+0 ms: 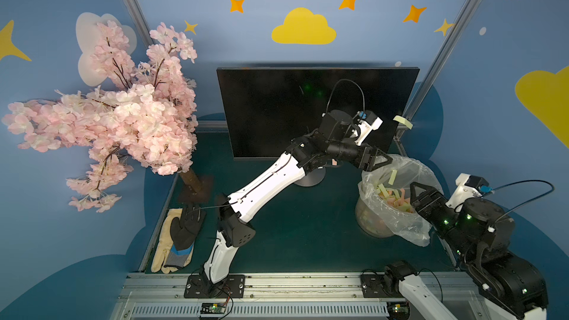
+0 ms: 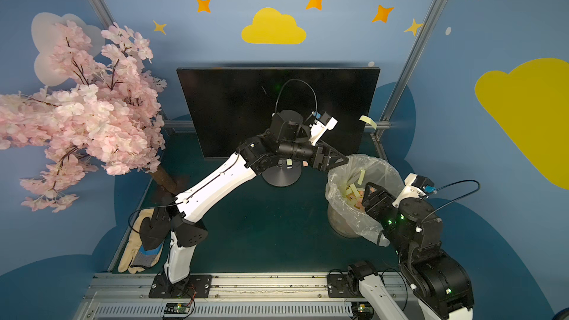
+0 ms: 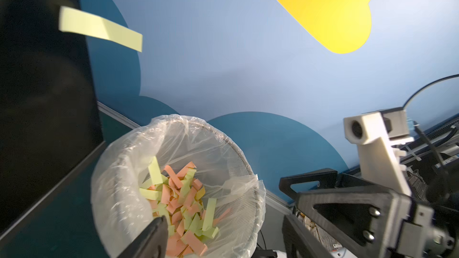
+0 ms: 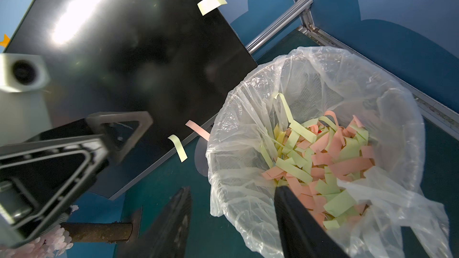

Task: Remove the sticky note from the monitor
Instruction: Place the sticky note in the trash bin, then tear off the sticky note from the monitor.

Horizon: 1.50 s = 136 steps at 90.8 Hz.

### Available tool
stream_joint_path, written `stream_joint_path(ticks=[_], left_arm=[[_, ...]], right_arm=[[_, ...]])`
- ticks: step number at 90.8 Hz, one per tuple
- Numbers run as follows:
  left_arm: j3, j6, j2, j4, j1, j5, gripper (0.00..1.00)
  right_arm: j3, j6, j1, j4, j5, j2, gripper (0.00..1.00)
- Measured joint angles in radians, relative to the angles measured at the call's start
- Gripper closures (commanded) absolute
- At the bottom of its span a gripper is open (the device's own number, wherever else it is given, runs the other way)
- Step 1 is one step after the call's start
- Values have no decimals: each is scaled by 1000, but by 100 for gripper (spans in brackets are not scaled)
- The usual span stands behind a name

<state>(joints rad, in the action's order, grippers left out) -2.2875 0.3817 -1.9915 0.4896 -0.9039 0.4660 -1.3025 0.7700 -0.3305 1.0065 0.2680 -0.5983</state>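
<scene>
Three left, I judge: sticky note [image 1: 403,121] on the monitor's [image 1: 277,112] right edge, two notes [image 4: 198,130] along its bottom; my left gripper [image 1: 381,164] and right gripper [image 1: 414,195] gape empty over the filled bin [image 1: 366,220].

Bright even light; glare streak on monitor [image 4: 129,65]; wrist foregrounds blurred.

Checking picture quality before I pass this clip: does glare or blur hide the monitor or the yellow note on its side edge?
Right wrist view: a bright reflected glare washes out part of the monitor screen, but the yellow sticky note on its side edge stays crisp. Left wrist view: the same note is clear too. Both top views: evenly lit, sharp, no glare.
</scene>
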Motion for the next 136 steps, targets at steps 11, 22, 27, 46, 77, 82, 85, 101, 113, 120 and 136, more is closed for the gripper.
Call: stream_joint_path(ticks=[11, 22, 27, 46, 77, 82, 85, 101, 113, 120, 136], left_arm=[[188, -12, 141, -58, 37, -30, 15], [425, -1, 275, -148, 77, -56, 11], [528, 12, 324, -191, 98, -65, 10], [861, 98, 448, -347, 184, -86, 5], [1161, 296, 467, -619, 298, -61, 0], [1188, 324, 467, -664, 305, -58, 0], [1202, 341, 464, -692, 308, -55, 1], [1253, 426, 410, -861, 313, -55, 8], [1278, 497, 335, -982, 312, -57, 16], [1284, 518, 299, -1036, 308, -57, 20], [1281, 538, 250, -1116, 278, -76, 29]], right_arm=[[-12, -19, 0, -26, -39, -42, 41], [-26, -39, 0, -55, -98, -90, 41], [-29, -46, 0, -71, -134, -117, 41], [-32, -61, 0, -138, -278, -222, 41], [-34, -73, -79, -214, -422, -349, 41], [-35, -75, -107, -220, -425, -360, 42], [-35, -76, -124, -224, -426, -368, 42], [-35, -81, -211, -253, -426, -414, 42], [-35, -86, -257, -272, -422, -442, 42], [-35, -90, -280, -283, -417, -455, 42], [-33, -95, -322, -311, -404, -479, 42]])
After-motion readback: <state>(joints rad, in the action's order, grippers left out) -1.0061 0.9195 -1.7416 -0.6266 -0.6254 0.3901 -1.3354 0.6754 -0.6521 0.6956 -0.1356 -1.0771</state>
